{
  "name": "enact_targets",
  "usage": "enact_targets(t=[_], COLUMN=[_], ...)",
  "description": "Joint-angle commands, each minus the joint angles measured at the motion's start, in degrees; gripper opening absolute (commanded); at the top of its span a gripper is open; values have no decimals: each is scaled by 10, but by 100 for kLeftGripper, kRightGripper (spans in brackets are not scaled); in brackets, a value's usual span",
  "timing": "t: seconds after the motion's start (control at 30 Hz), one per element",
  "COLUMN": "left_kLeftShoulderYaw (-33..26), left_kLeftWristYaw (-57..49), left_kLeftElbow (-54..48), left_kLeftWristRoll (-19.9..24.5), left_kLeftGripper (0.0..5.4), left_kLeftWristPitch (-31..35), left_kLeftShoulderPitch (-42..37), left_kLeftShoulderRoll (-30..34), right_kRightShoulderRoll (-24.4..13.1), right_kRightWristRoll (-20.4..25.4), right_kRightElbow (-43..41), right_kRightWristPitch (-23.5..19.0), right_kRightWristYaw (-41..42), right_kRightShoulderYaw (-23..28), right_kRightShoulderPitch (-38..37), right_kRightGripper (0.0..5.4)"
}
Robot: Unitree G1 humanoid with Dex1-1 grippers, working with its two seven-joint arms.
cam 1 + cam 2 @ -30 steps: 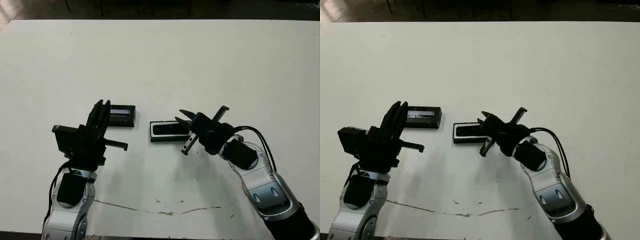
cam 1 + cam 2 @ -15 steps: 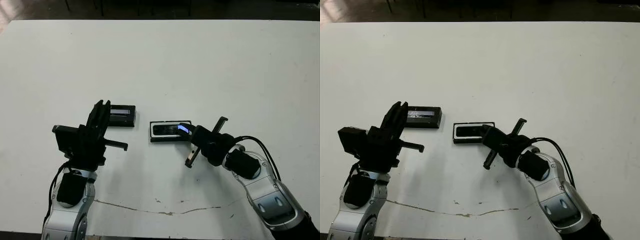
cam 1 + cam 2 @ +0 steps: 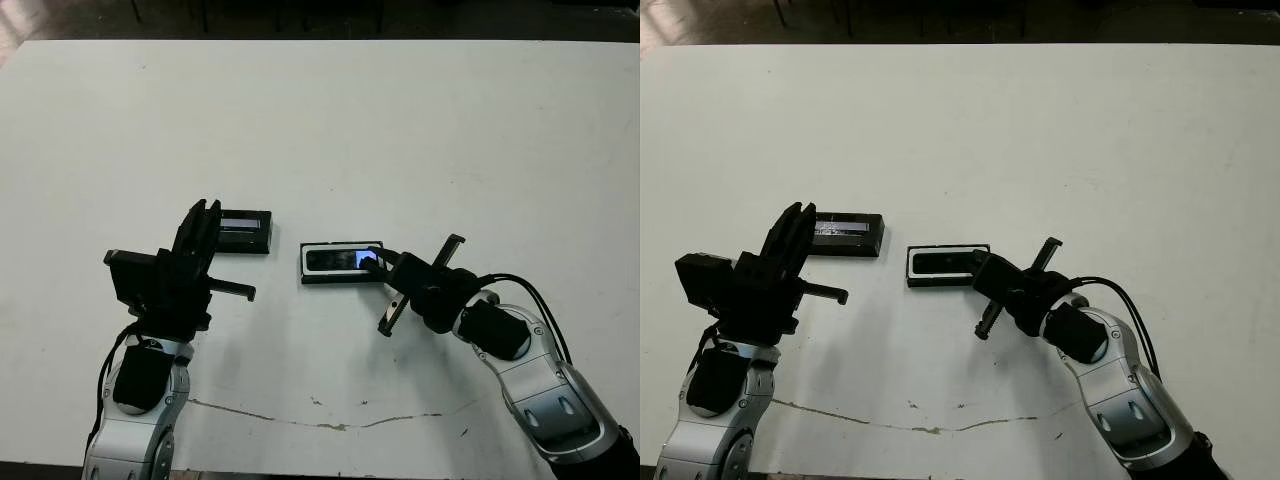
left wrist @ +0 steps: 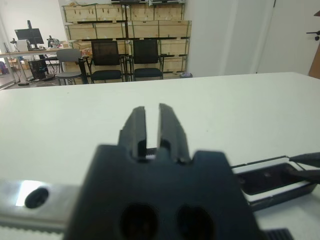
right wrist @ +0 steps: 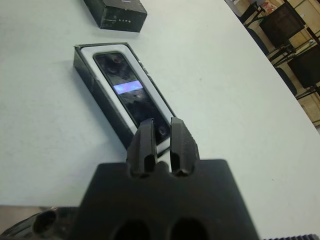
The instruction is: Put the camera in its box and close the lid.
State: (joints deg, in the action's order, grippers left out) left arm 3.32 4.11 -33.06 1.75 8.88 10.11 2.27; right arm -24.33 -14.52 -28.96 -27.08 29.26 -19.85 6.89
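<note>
The camera (image 3: 335, 261), slim and black with a bluish shiny patch, lies flat inside the box (image 3: 303, 262), a shallow black tray with white lining, at the table's middle. My right gripper (image 3: 372, 263) is shut and empty. Its tips rest at the box's right end, over the near end of the camera (image 5: 131, 95). Left of the box lies the lid (image 3: 245, 232), black with a pale stripe. My left gripper (image 3: 207, 210) is held above the table, fingers together, pointing toward the lid's left end without holding anything.
The white table (image 3: 420, 130) stretches wide behind and to both sides of the things. A thin cracked line (image 3: 330, 425) runs along the surface near the front edge. Chairs (image 4: 107, 60) and wooden crates stand beyond the table in the left wrist view.
My right gripper has stayed shut and dipped slightly over the box's right end. The left arm, lid and box have stayed still.
</note>
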Motion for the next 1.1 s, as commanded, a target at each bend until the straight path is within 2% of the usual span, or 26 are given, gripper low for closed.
enact_targets(t=[0.03,0.07,0.2,0.33,0.4,0.5,0.7,0.83,0.93,1.1], left_kLeftShoulderYaw=[-9,-11,-31,-80,-112,-149,-184,-187,-150,-79], left_kLeftWristYaw=[3,4,14,55,84,113,159,205,242,295], left_kLeftElbow=[4,5,0,-14,-18,-13,21,52,100,199], left_kLeftWristRoll=[-5,-5,2,27,47,53,59,99,87,56], left_kLeftGripper=[0,0,0,0,0,0,0,0,0,0], left_kLeftWristPitch=[-2,-5,1,39,70,91,113,197,223,187], left_kLeftShoulderPitch=[5,4,-9,-44,-69,-107,-194,-249,-298,-382], left_kLeftShoulderRoll=[13,14,30,86,129,189,282,335,381,409], right_kRightShoulderRoll=[34,42,74,57,41,28,74,106,106,102], right_kRightWristRoll=[62,79,181,279,320,375,393,383,363,348], right_kRightElbow=[-19,-24,-76,-112,-127,-139,-142,-130,-119,-107], right_kRightWristPitch=[22,28,-16,-63,-87,-115,-124,-114,-102,-96], right_kRightWristYaw=[-20,-24,-23,-3,3,-4,-99,-152,-170,-182], right_kRightShoulderYaw=[63,77,155,228,263,304,311,303,291,282], right_kRightShoulderPitch=[-31,-36,-42,-37,-33,-28,-41,-48,-48,-34], right_kRightGripper=[1,1,1,1,1,1,1,1,1,1])
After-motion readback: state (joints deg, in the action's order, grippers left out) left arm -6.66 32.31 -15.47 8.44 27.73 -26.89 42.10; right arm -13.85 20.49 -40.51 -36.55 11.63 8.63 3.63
